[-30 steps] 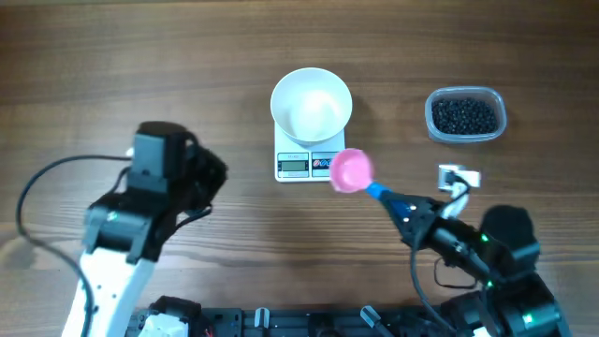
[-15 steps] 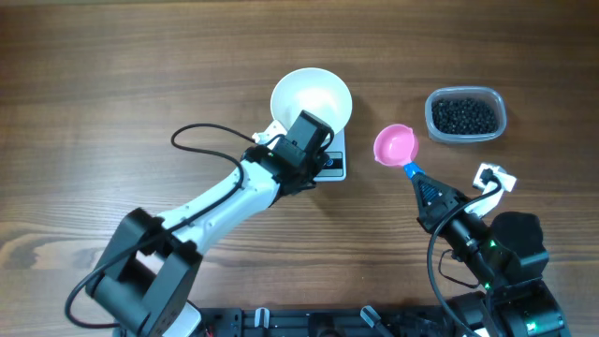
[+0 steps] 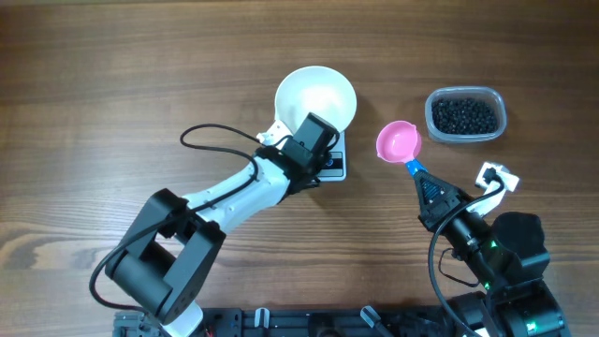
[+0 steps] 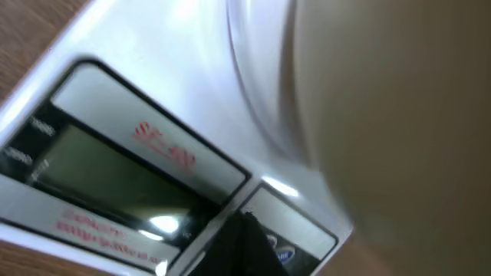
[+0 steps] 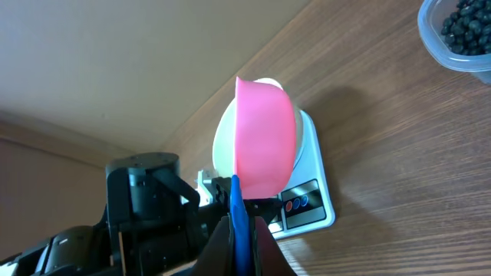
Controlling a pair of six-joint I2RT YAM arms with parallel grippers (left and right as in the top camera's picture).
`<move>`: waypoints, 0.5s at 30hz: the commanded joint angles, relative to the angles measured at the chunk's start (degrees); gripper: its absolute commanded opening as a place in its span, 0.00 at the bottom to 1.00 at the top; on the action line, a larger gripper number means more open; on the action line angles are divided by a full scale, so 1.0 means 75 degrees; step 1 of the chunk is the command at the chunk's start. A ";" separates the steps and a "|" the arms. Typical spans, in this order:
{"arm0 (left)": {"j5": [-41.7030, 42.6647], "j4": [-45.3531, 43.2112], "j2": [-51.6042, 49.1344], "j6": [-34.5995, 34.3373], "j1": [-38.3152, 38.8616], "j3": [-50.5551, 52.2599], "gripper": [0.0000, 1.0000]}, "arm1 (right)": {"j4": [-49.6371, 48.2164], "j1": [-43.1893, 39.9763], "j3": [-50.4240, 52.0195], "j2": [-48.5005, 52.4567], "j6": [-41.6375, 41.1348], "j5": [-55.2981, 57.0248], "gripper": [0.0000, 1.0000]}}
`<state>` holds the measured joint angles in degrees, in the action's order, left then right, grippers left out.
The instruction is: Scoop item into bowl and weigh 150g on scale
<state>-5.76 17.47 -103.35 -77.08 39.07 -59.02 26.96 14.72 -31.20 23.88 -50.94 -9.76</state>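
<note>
White scale (image 3: 339,161) sits mostly hidden under the closed left gripper (image 3: 320,167); right gripper (image 3: 423,184) clamps the pink scoop (image 3: 397,141).

On the scale (image 4: 176,69), a line of red print sat on the white casing just above the grey display (image 4: 100,180), too blurred to read. A second red line just below the display was equally smeared. The display itself gave no legible digits.

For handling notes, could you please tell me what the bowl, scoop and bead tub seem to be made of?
Bowl: smooth white with a soft sheen; ceramic or hard plastic, cannot tell.
Scoop: likely plastic, bright pink with a blue handle, matte.
Tub: clear plastic; beads show through its wall.
</note>
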 commanded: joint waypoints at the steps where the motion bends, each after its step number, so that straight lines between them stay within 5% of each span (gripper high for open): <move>1: -0.0023 -0.0020 -0.0172 -0.0070 0.0216 -0.0087 0.04 | -0.0073 -0.0029 -0.0052 -0.0079 -0.0029 0.0283 0.04; 15: -0.0187 -0.0015 -0.0166 -0.0067 0.0125 -0.0087 0.04 | -0.0067 -0.0029 -0.0052 -0.0079 -0.0015 0.0274 0.05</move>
<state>-6.17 17.50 -103.94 -77.08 40.12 -59.02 26.96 14.72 -31.20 23.88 -50.94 -8.71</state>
